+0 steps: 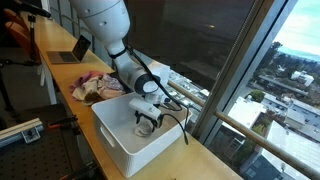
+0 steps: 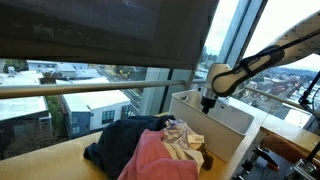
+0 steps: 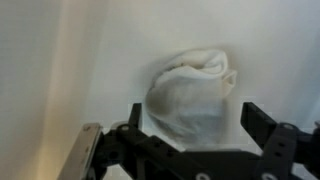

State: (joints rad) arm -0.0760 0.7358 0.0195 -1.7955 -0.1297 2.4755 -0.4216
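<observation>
My gripper (image 1: 146,120) reaches down inside a white rectangular bin (image 1: 118,143) that stands on the wooden counter. In the wrist view its two black fingers (image 3: 195,118) are spread wide on either side of a crumpled white cloth (image 3: 192,92) that lies on the bin's white floor. The fingers do not touch the cloth. In an exterior view the arm (image 2: 222,82) dips into the same bin (image 2: 228,122), and only the gripper's fingertips are hidden by the bin's wall.
A heap of clothes lies on the counter beside the bin: pink and striped pieces (image 2: 160,152) and a dark garment (image 2: 118,140), also seen as a pile (image 1: 95,88). Large windows (image 1: 230,60) run along the counter. A laptop (image 1: 72,52) stands farther back.
</observation>
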